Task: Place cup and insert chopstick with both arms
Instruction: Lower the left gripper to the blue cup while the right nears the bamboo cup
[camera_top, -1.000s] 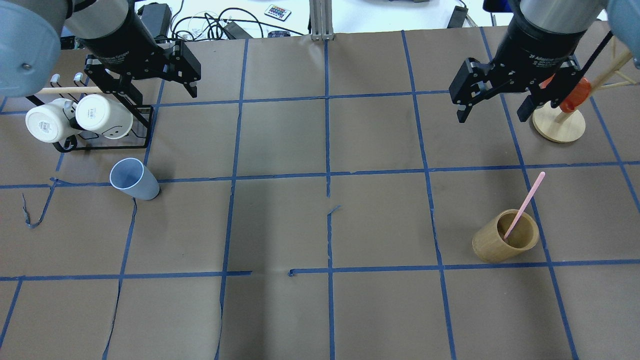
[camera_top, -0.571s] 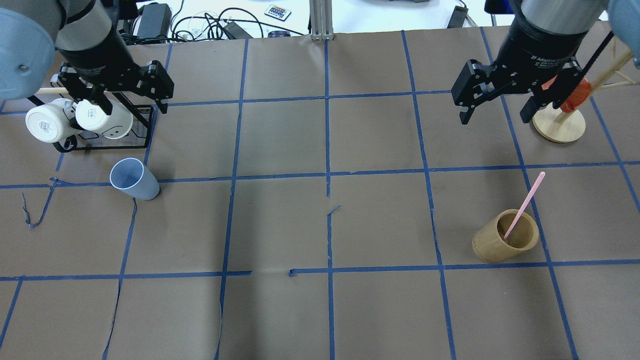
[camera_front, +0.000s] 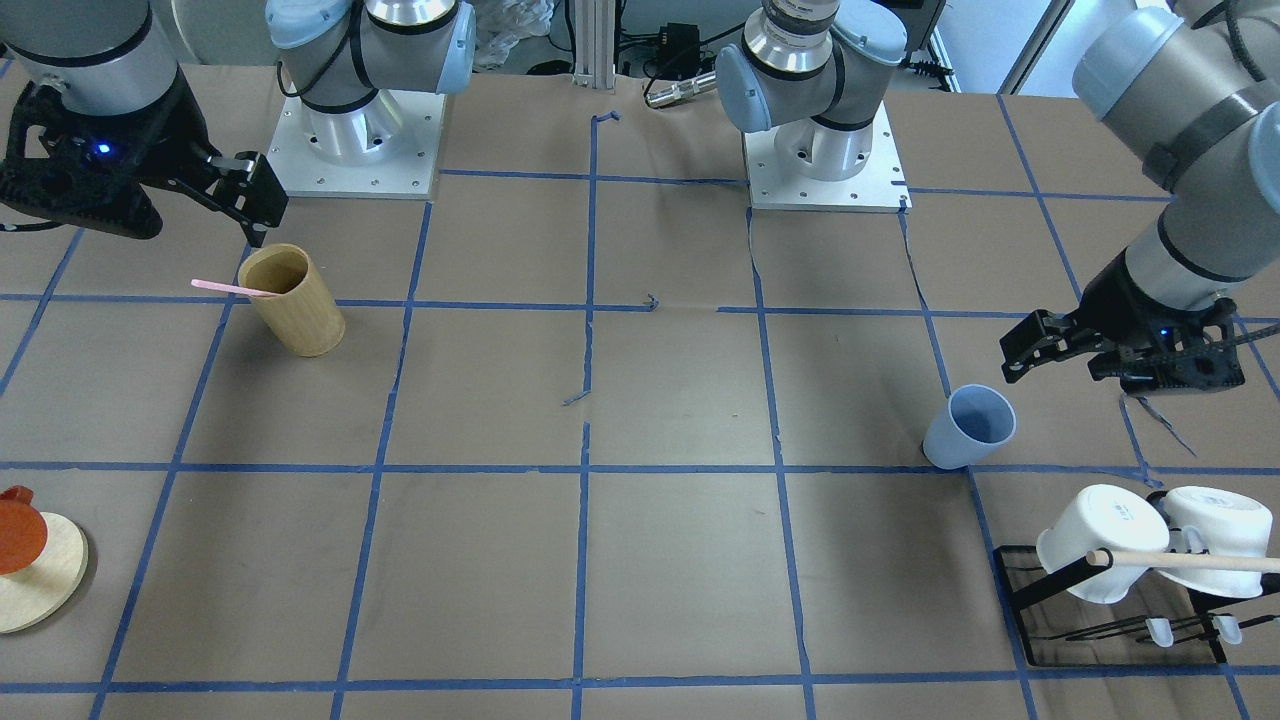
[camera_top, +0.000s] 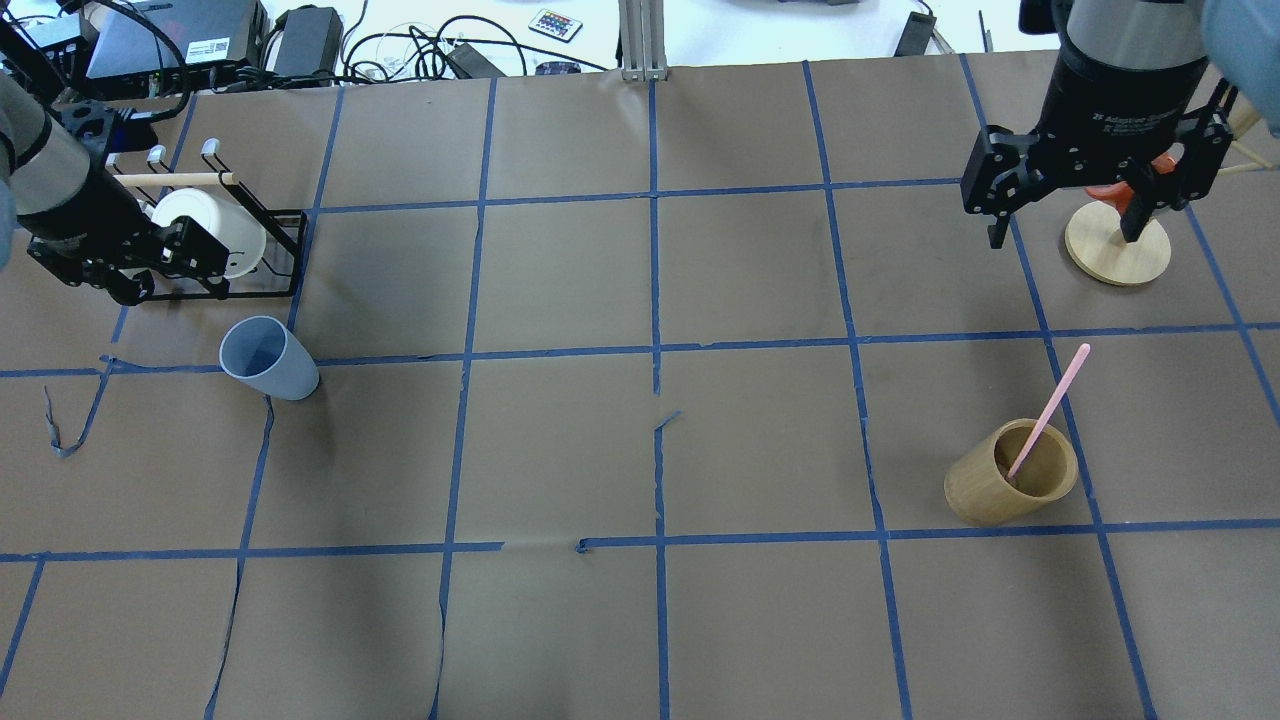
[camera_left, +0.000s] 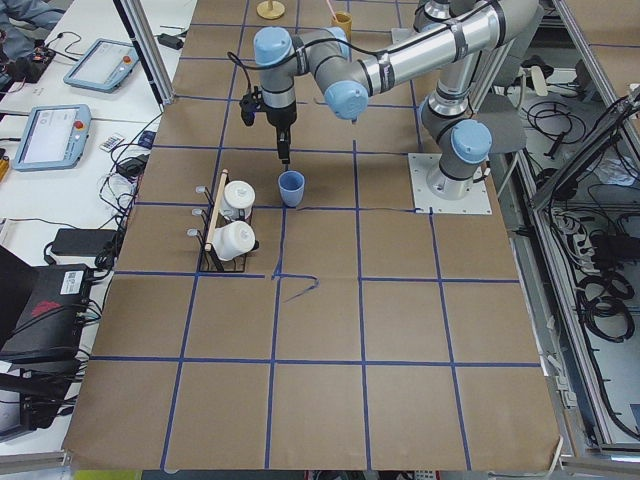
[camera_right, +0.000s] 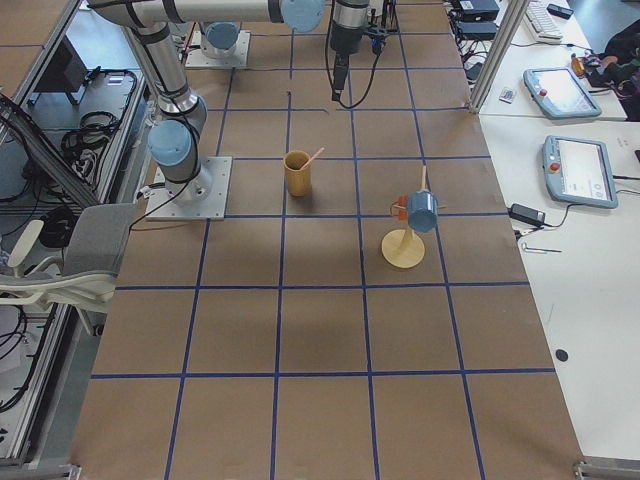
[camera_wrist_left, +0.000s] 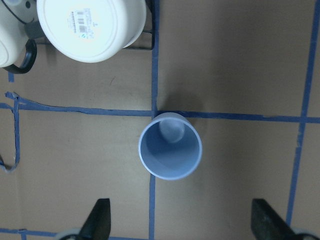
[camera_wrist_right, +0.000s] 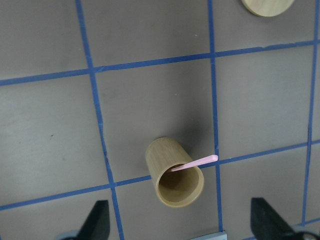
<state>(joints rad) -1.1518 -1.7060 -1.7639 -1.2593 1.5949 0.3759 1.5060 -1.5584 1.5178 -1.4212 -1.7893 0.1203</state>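
The light blue plastic cup (camera_wrist_left: 170, 151) stands upright on the brown bench (camera_wrist_left: 240, 75), at 12 o'clock from the wide, empty left jaws. They should, I think, centre over it, descend straight and close gently below the rim, away from the white ceramic mug (camera_wrist_left: 90, 27) at 11 o'clock. The right jaws are wide too.

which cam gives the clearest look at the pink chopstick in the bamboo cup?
Overhead exterior. The pink chopstick shows along its whole exposed length, leaning out of the bamboo cup, with its lower end visible inside the opening. The right wrist view shows it close but foreshortened, the front-facing view as a thin line over the rim, and exterior right tiny. The other views miss it.
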